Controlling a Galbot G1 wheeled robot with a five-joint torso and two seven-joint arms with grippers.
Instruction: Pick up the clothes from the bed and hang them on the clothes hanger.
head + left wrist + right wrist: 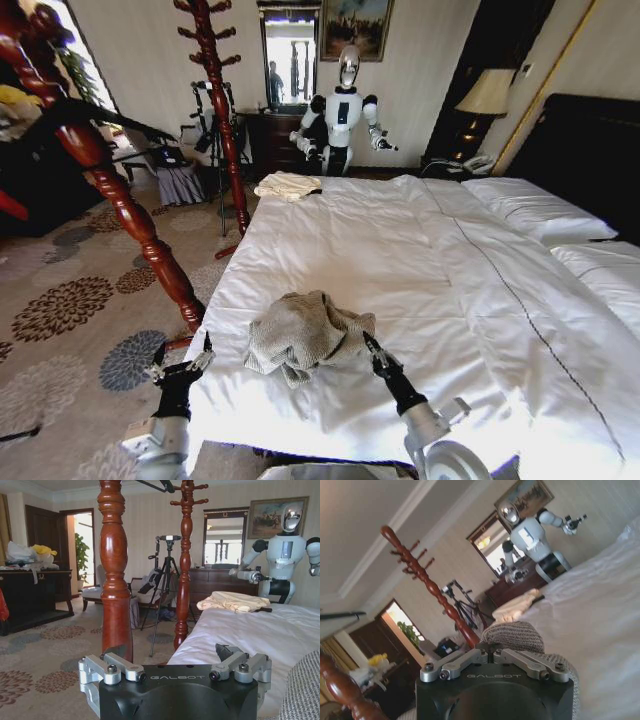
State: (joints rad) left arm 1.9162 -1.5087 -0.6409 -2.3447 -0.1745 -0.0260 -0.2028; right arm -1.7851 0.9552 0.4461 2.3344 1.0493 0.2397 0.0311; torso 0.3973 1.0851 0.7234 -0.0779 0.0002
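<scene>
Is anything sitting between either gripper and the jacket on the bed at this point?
Nothing visible does. The right gripper is already at the edge of the jacket, fingers together against the knit. The left gripper hangs open past the bed's near corner, with bare white duvet between it and the jacket.

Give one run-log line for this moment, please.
right gripper: shut on jacket edge | left gripper: open, beside bed | jacket: crumpled on duvet

Grey-beige knitted jacket [303,335] lies crumpled in a heap on the white duvet near the foot edge of the bed [480,300]. Black hanger [159,485] hangs high up by the wooden stand.
</scene>
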